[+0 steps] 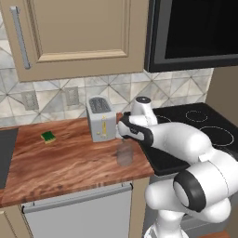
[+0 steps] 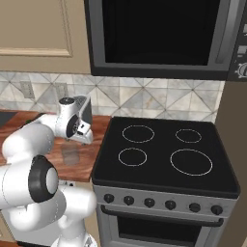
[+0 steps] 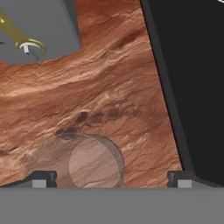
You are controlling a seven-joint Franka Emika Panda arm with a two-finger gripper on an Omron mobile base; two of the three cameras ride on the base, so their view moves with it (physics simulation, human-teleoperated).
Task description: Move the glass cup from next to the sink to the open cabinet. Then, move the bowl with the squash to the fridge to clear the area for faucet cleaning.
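While I look down through the hand view, the glass cup (image 3: 83,159) stands upright on the wooden counter (image 3: 100,87), its mouth facing the camera and nothing inside it. My gripper (image 3: 109,180) hangs above it with fingers spread wide, grasping nothing; the cup sits between the fingertips (image 3: 43,178), nearer the left one. From the left base view the cup (image 1: 124,153) is in front of the toaster (image 1: 102,118), just beside the black stove (image 1: 195,125) edge and near the counter's front lip. A green sponge (image 1: 48,137) lies well apart, leaving open wood between.
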